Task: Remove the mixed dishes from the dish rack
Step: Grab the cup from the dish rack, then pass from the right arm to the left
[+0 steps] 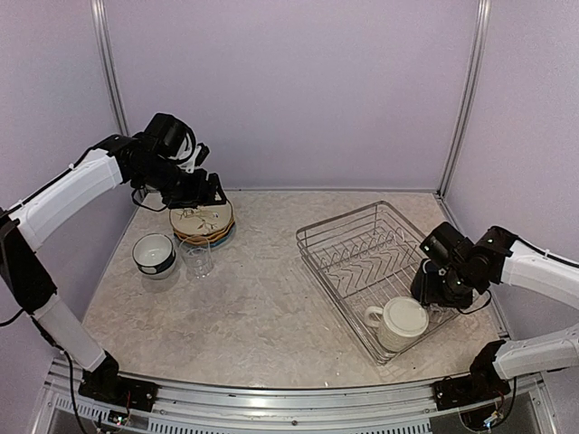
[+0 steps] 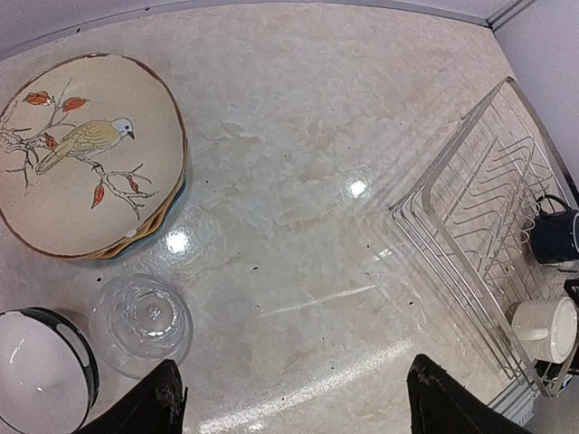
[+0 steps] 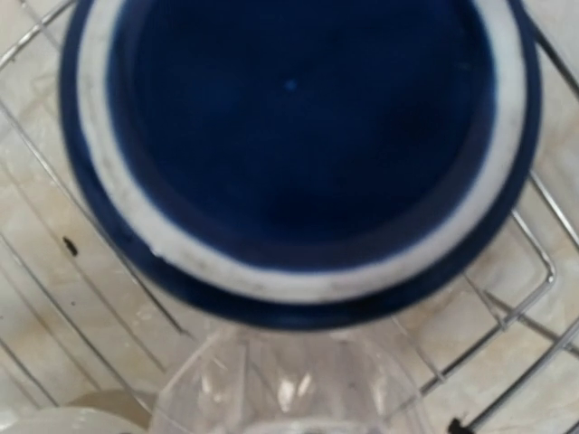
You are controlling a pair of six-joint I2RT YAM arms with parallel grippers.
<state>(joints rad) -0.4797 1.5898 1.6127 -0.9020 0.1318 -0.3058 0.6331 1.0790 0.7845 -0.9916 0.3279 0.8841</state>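
Pale marbled tabletop (image 1: 253, 316) carries everything. Rectangular silver wire dish rack (image 1: 362, 258) sits at its 3 o'clock side, turned at an angle, zigzag slots bare.

Stack of round plates (image 2: 90, 154) lies flat on the tabletop at 10 o'clock, well apart from the rack. Its top plate is cream with a bird-and-branch print, and orange and blue rims peek out below.

Large cream ceramic mug (image 1: 400, 318) is in the rack's 5 o'clock corner, handle pointing to 9 o'clock. White bowl with a dark rim band (image 1: 154, 253) is on the tabletop at 7 o'clock of the plate stack. Clear drinking glass (image 1: 197, 258) stands just beside the bowl at its 3 o'clock.

Navy mug with a white ring (image 3: 289, 136) is inside the rack by its 3 o'clock wall, filling the right wrist view, blurred.

Left gripper (image 2: 294, 380) hovers over the plate stack, fingers spread wide, holding nothing. Right gripper (image 1: 432, 291) hangs low over the navy mug. Its fingers are out of sight, so its opening and any grasp cannot be told.
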